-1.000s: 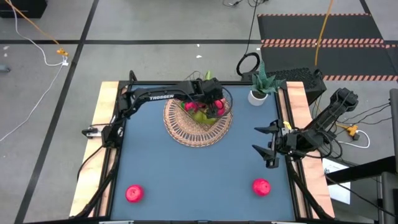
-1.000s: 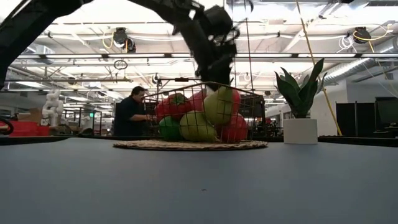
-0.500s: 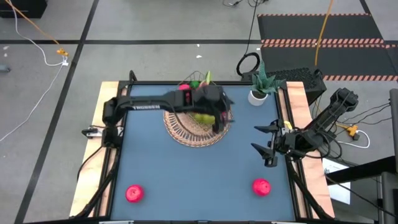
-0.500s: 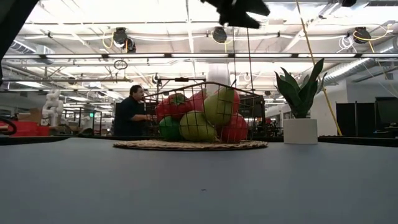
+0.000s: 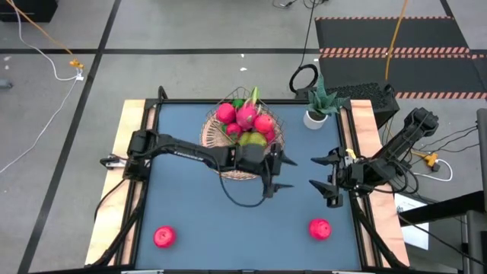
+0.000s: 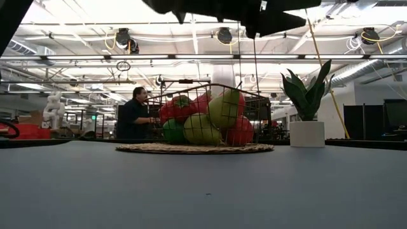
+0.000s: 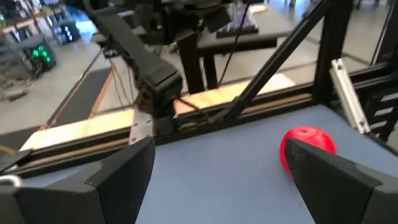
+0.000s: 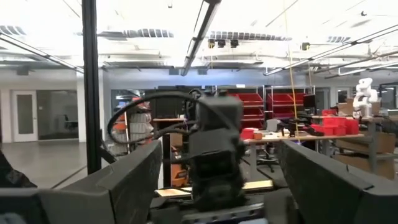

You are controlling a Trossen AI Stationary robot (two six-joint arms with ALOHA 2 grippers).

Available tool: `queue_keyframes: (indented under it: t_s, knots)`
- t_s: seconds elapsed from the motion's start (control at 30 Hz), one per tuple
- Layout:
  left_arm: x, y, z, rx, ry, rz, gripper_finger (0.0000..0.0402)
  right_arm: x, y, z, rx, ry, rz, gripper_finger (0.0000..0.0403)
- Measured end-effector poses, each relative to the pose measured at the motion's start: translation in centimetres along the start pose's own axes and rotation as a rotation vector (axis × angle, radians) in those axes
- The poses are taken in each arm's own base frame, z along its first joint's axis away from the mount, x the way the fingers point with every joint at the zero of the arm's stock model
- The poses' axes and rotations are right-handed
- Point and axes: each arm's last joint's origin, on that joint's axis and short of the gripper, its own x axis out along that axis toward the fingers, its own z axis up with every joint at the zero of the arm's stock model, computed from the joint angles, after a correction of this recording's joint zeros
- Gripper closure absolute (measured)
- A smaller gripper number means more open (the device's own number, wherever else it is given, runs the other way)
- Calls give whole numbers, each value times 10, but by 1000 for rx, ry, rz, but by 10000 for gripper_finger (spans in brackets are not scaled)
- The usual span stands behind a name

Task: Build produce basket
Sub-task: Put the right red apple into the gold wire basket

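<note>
Left gripper (image 5: 278, 174) has withdrawn from basket (image 5: 221, 139), empty.

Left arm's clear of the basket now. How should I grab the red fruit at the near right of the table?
Take the red fruit across its widest middle, coming straight down. It is round and sits alone on bare table, so any finger angle fits. The left gripper is open, empty, and hangs between basket and fruit.
</note>
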Motion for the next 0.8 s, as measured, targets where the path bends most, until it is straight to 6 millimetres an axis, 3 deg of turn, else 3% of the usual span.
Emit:
queue_keyframes:
  t_s: [0.17,0.37,0.8]
  knots:
    - [11,-17,-21,-39,-66,-19,48,2,-2,0,10,-3,-19,90]
    - [48,-40,-54,-50,-59,-61,48,5,-3,-1,41,-23,22,90]
    - [106,-63,-76,-22,-119,-286,48,5,-3,-3,-1,-12,31,90]
